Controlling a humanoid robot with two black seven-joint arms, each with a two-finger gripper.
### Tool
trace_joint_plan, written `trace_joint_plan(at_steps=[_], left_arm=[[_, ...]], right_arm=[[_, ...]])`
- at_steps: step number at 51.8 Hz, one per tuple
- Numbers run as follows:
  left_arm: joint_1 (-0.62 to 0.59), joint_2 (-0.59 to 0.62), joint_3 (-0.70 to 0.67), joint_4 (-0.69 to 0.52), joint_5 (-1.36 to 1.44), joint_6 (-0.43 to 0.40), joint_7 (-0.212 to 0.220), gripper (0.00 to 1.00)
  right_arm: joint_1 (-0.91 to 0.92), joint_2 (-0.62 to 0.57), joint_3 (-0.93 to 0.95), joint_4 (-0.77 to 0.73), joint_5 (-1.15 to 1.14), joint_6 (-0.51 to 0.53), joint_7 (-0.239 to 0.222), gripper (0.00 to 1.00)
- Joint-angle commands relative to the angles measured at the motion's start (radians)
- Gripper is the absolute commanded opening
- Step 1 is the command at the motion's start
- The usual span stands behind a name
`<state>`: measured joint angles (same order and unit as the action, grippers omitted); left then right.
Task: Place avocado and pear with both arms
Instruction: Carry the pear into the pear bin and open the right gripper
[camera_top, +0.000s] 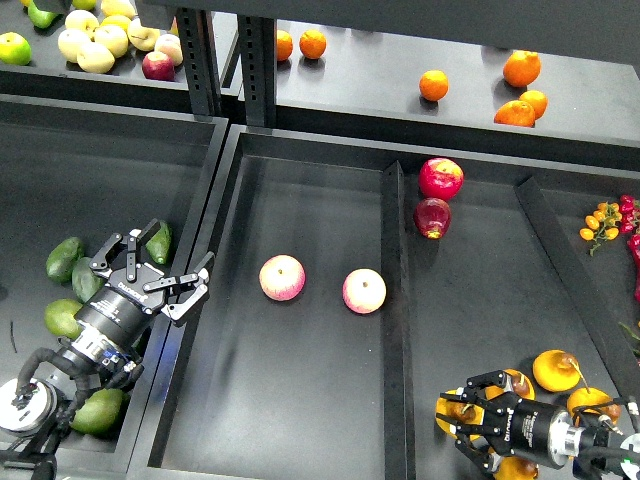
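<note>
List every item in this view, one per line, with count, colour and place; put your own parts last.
dark green egg-shaped avocados: five, left bin, around the left arm
squat yellow-orange pears: about five, partly hidden, bottom right compartment
pink-and-yellow apples: two, middle tray floor
dark red apples: two, top of the right compartment
smooth oranges: six, back shelf
pale yellow fruits: a pile with one red apple, top left shelf
small orange and red berries: a cluster, far right edge
left gripper: black, open, over the left bin's right wall
right gripper: black, open, at the pears
</note>
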<state>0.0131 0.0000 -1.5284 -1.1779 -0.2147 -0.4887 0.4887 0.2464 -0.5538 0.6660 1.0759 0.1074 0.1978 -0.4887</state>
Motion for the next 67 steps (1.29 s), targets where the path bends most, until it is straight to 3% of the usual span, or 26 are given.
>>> trace_joint_plan(at_steps=[1,38,53,67], left_arm=[[0.001,0.0,0.001,0.0,0.0,0.0,0.0,0.99],[0.002,0.0,0.001,0.001,0.0,0.0,0.0,0.99],[0.002,0.0,0.001,0.0,0.0,0.0,0.0,0.99],[0.002,0.0,0.001,0.0,0.0,0.0,0.0,0.99]], right_arm=[[-0.003,0.002,0.0,-0.016,0.0,0.0,0.0,0.17],[-0.012,0.015,-0.003,-0.037,0.0,0.0,0.0,0.25],[-0.012,0.014,-0.005,-0.036,0.0,-0.001,0.0,0.35],[-0.01,0.006,-0.006,-0.024,0.006,-0.024,0.0,0.6]])
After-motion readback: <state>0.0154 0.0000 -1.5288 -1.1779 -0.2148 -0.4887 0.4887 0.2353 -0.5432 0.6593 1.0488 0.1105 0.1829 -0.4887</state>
